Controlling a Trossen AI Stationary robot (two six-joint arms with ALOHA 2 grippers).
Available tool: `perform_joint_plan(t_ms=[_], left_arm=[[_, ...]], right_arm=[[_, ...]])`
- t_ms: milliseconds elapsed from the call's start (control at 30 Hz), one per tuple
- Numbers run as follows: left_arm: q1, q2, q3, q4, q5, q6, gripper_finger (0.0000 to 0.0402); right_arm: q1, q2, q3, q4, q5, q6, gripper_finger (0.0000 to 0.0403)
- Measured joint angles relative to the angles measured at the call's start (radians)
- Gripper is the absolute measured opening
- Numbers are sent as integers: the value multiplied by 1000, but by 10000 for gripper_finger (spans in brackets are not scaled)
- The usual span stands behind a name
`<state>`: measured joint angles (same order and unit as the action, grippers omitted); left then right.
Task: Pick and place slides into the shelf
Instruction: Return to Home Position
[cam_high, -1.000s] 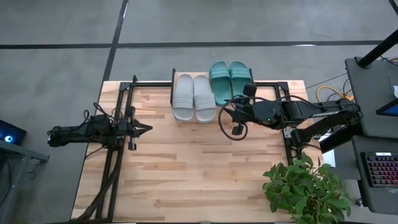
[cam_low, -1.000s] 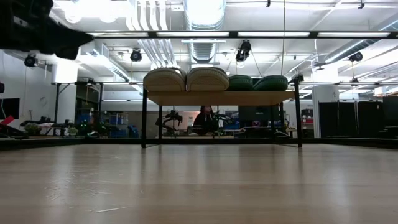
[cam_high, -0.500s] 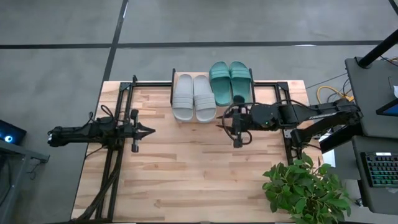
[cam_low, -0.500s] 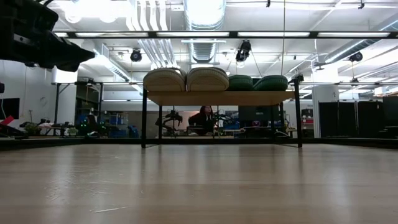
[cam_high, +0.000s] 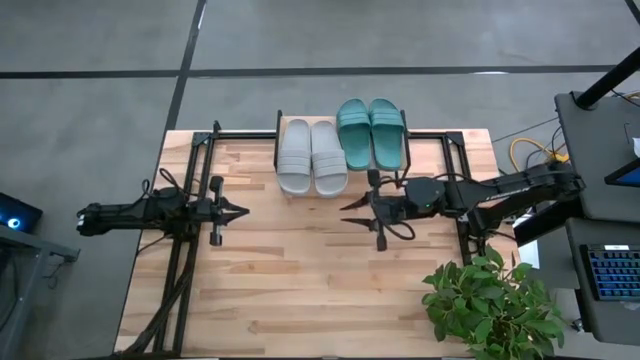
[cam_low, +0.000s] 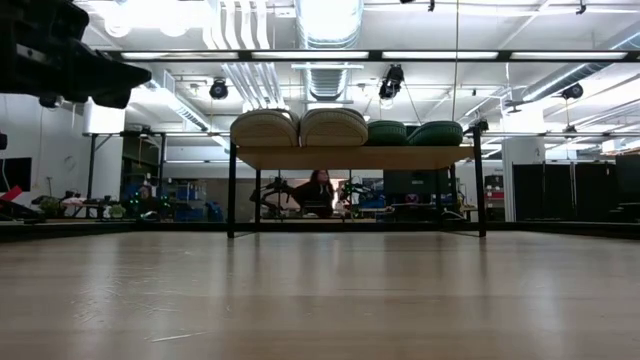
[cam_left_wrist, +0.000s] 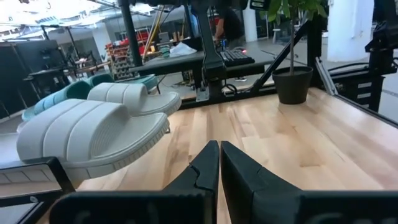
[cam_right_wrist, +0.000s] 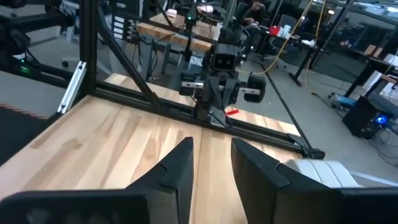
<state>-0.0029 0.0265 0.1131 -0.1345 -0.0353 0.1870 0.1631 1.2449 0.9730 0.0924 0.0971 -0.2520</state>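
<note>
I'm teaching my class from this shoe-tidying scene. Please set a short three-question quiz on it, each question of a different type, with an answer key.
1. True or false: the right gripper is holding a sandal.
2. Multiple choice: on the low wood-topped shelf with black metal legs, on which side of the teal-green ribbed pair does the pair of light grey ribbed slide sandals sit, in the high view? A left; B right; C on top.
3. Fill in: the left gripper has its fingers ___.
Key: 1 false, it holds nothing; 2 A; 3 shut.
</note>
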Motion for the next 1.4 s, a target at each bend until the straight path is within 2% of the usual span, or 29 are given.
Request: perform_joint_plan(t_ms=[200,400,633,733,833,1000,1300,1400], left_arm=[[0,0,-3,-7,-1,3,0],[0,0,-2,-5,-19,13,0],[1,1,-2,-4,-23,10,0],[1,0,-2,-1,-23,10,0],[1,0,-2,0,-23,16,0],[1,0,-2,-1,-26,29,0],[1,0,-2,-5,-26,30,0],[1,0,-2,-5,-26,30,0]], right_arm=[[0,-117,-139,11,11,0,76],[-1,-280,-365,161,-19,-32,53],[-67,-336,-568,423,-38,-33,48],[-118,-329,-612,472,-81,-10,47],[-156,-325,-640,475,-79,21,44],[-163,-345,-669,476,-74,-22,43],[-203,-527,-780,468,-70,15,43],[-201,-595,-798,412,-68,32,43]])
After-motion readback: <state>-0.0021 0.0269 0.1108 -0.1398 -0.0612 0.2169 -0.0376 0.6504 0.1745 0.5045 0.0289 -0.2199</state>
